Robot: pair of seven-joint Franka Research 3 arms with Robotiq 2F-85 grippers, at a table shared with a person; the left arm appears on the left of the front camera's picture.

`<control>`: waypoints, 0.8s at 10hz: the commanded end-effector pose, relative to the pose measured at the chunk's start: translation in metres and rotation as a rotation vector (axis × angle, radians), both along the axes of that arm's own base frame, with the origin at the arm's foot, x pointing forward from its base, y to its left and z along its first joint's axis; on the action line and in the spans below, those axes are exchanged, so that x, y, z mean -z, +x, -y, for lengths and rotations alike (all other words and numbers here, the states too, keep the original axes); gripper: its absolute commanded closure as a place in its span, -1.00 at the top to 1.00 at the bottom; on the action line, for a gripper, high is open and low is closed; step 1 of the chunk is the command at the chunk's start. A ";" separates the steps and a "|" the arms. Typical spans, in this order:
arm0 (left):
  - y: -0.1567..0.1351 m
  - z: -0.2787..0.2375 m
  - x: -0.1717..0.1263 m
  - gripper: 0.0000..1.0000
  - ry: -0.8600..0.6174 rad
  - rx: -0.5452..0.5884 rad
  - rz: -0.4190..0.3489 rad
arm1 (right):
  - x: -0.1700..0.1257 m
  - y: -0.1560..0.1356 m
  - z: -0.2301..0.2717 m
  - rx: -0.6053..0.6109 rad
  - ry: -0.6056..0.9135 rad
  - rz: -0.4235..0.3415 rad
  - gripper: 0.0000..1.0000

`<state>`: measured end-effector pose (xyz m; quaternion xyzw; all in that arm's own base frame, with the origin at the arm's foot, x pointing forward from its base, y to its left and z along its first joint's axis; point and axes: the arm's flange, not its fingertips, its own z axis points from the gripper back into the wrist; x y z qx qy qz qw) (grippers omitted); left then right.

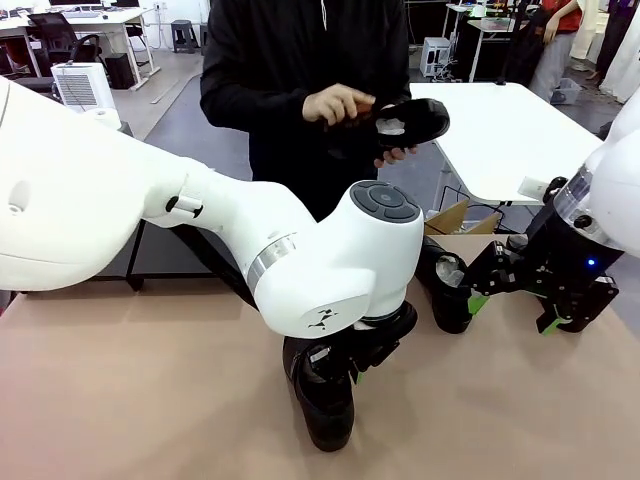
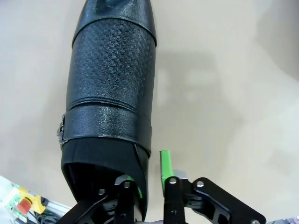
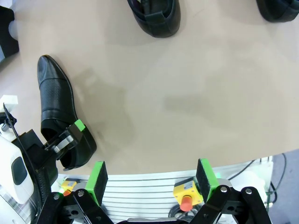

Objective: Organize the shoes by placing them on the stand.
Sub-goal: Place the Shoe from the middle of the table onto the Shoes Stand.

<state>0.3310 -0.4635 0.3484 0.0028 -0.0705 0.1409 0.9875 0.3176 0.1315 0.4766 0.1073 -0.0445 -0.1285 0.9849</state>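
Shoe [image 2: 110,93] rim straddled by left gripper [image 2: 149,170], clamp unclear; right gripper [image 3: 152,168] spread; person [image 1: 300,60] holds another shoe [image 1: 412,120].

Past the far edge of the tan table [image 1: 120,400] stand 1 person in black [image 1: 270,70], 1 cardboard box [image 1: 447,217], 1 white table [image 1: 500,135] and 1 white slatted unit [image 1: 84,84]; off its near edge, 2 red-buttoned yellow boxes [image 3: 186,195].

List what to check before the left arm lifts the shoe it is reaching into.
1. Left tool straddles the side wall of the shoe: ok.
2. Grip tight on it: cannot tell; a slit shows beside the outer pad.
3. Right tool open, apart from that shoe: ok.
4. Room on the stand: cannot tell; the left arm hides most of it.
5. Person's hands away, holding another shoe: ok.
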 end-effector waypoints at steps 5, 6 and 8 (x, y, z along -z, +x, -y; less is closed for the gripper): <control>-0.011 -0.013 -0.011 -1.00 0.019 0.089 -0.023 | -0.002 0.003 0.001 -0.018 0.015 0.006 1.00; -0.022 -0.028 -0.038 -1.00 0.038 0.166 -0.005 | -0.002 0.003 0.001 -0.018 0.015 0.006 1.00; -0.045 -0.078 -0.116 -1.00 0.105 0.263 0.176 | -0.002 0.003 0.001 -0.018 0.015 0.006 1.00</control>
